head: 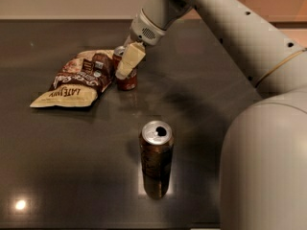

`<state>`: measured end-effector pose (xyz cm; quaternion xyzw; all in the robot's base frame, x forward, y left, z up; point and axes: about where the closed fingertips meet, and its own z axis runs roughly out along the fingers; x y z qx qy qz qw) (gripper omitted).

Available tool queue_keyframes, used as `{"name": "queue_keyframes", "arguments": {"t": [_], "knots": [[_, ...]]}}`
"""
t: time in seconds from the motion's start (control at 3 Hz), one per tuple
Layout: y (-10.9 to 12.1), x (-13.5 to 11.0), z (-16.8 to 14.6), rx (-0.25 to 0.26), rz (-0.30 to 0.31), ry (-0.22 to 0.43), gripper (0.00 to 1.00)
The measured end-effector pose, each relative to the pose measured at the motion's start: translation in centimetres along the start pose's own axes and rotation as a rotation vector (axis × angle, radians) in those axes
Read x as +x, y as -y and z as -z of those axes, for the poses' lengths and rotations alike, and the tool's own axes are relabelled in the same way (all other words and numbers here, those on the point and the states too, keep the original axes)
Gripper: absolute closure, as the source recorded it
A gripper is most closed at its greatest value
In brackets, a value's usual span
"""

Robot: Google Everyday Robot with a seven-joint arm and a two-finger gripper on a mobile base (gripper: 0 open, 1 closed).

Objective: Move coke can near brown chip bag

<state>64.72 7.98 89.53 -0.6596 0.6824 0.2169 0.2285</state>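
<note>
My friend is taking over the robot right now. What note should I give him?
Gripper: down at the coke can, far left on the dark table; I cannot tell if it grips the can.
Coke can: upright, right beside the brown chip bag.
Brown-gold can: upright, alone, nearer the front.
Done: the coke can looks near the bag.
Left: probably lift away without tipping it.

coke can (128,83) at gripper (125,70), beside bag (76,80)

arm (230,30) outstretched, gripper (124,66) low, centre-left
</note>
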Motion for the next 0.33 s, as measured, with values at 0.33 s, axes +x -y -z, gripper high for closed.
{"name": "queue_keyframes", "arguments": {"t": [0.33], "knots": [[0.00,0.00,-0.01,0.000,0.000,0.000,0.00]]}}
